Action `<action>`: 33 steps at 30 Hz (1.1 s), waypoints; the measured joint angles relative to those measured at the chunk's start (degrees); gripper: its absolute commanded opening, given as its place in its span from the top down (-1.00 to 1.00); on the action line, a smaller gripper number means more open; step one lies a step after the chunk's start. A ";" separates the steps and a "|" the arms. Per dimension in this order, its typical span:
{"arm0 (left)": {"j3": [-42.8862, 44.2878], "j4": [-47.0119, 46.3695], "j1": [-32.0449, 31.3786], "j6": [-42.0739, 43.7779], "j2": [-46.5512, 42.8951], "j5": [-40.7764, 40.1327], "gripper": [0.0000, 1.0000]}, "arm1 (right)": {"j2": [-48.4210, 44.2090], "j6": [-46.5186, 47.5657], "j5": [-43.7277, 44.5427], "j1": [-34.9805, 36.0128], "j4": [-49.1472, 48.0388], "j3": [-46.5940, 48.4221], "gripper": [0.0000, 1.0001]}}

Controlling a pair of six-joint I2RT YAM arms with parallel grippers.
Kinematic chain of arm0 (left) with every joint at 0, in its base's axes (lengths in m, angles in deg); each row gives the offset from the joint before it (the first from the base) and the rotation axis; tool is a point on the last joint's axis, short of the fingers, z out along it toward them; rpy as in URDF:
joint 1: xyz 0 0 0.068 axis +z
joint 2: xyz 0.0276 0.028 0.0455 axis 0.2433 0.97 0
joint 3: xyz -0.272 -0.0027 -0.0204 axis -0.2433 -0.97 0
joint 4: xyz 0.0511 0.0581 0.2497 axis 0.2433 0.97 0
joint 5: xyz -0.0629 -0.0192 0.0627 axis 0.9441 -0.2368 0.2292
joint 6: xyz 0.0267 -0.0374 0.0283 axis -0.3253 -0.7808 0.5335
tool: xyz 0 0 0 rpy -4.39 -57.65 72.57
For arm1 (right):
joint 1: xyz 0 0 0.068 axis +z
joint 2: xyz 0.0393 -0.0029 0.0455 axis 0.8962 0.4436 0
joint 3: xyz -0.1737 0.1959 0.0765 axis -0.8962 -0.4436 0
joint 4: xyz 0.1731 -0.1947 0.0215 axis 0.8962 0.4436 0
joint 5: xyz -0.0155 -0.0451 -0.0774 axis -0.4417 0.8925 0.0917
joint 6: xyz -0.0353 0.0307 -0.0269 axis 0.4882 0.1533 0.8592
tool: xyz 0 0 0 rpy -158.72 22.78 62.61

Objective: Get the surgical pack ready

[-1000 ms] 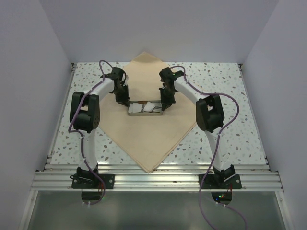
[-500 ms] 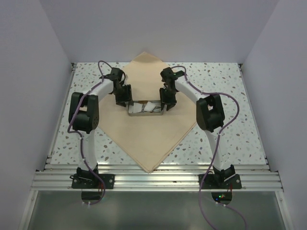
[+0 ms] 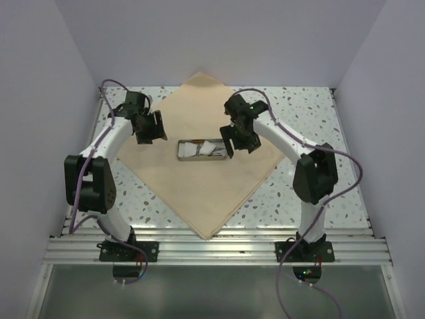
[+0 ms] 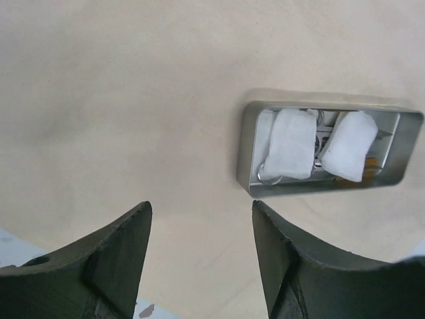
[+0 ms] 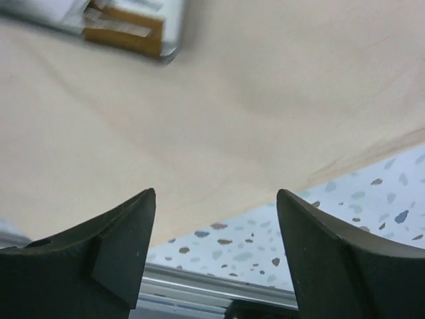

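Fabric sheet (image 3: pixel 199 193) flat on counter (image 3: pixel 319 113) as a diamond, tray (image 4: pixel 325 185) with gauze (image 4: pixel 290 143) at its centre, long axis 9-to-3. Tray sits at 4 o'clock of left jaws, 9 o'clock of right jaws. Both pairs open, empty. Right jaws nearer.

A lab test cell is indicated. A speckled tabletop (image 3: pixel 348 199) is enclosed by plain walls (image 3: pixel 219 40) and edged with aluminium rail (image 3: pixel 212 251).
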 measured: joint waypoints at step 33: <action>-16.20 14.69 0.15 -13.03 -37.16 -10.64 -0.31 | 0.96 -9.05 14.29 49.00 -16.83 -19.82 -0.19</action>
